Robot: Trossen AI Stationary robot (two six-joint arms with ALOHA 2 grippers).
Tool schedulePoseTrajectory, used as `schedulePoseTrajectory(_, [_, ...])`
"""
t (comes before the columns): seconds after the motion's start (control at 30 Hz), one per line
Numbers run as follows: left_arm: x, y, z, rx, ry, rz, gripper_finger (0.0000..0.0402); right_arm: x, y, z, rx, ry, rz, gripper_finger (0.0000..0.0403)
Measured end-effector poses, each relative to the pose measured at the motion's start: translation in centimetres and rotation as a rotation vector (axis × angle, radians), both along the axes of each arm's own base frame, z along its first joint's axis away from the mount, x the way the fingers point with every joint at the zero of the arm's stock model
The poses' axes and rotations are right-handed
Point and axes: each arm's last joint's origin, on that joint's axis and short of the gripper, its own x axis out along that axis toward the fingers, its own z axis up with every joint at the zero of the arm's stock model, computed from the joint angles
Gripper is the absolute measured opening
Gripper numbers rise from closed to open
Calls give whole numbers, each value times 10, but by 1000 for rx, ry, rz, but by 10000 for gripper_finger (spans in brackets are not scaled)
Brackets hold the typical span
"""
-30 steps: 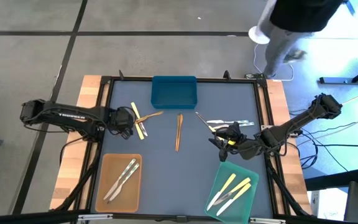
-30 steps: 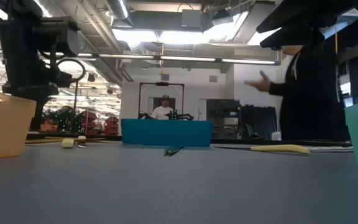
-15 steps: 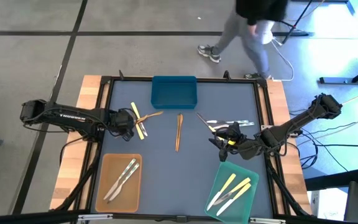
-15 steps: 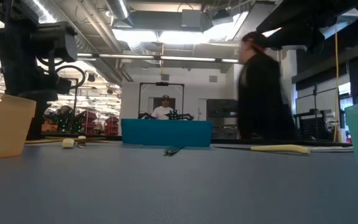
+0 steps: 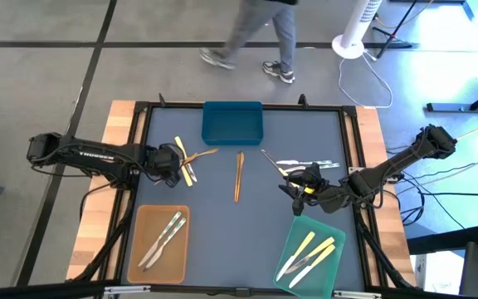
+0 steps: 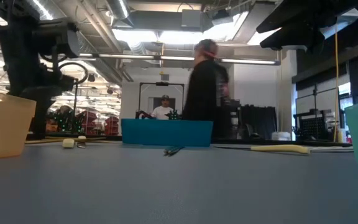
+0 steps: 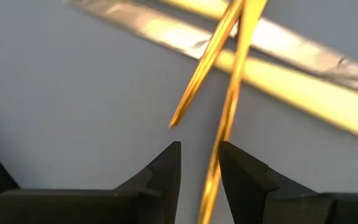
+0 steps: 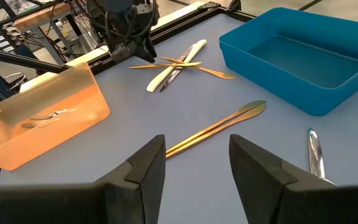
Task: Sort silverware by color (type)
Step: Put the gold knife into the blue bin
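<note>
A grey-blue table (image 5: 247, 224) sits on a concrete floor, where a person (image 5: 256, 33) walks past its far edge. Both arms reach in from the sides. The blue tray (image 5: 232, 122) stands at the far middle, empty. The tan tray (image 5: 137, 249), near left, holds silvery utensils (image 5: 163, 239). The green tray (image 5: 332, 264), near right, holds pale yellow utensils (image 5: 309, 250) with a silvery one among them.

The left gripper (image 5: 173, 162) is low at a crossed pile (image 5: 189, 159) of brown and yellow pieces left of centre; in its wrist view the fingers (image 7: 166, 171) are apart, with a thin brown utensil (image 7: 225, 118) running between the tips, not clamped. The right gripper (image 5: 293, 184) hovers right of centre, jaws apart and empty.

A brown pair (image 5: 239, 175) lies loose mid-table, before the blue tray. Silvery pieces (image 5: 305, 164) lie just beyond the right gripper, with a yellow one (image 5: 282, 172) beside them.
</note>
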Motion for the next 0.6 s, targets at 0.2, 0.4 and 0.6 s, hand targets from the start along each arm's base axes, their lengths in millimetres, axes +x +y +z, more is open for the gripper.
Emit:
schedulePoseTrajectory(0.2, [4,0,6,1,-22,-6,103,0,0,-1,-4,8,0,163])
schedulePoseTrajectory(0.4, [4,-5,-1,-2,-38,-34,103,-1,0,-2,-8,20,-1,163])
schedulePoseTrajectory(0.6, [5,-9,-6,-6,-67,-62,103,-1,0,-2,-8,20,-1,163])
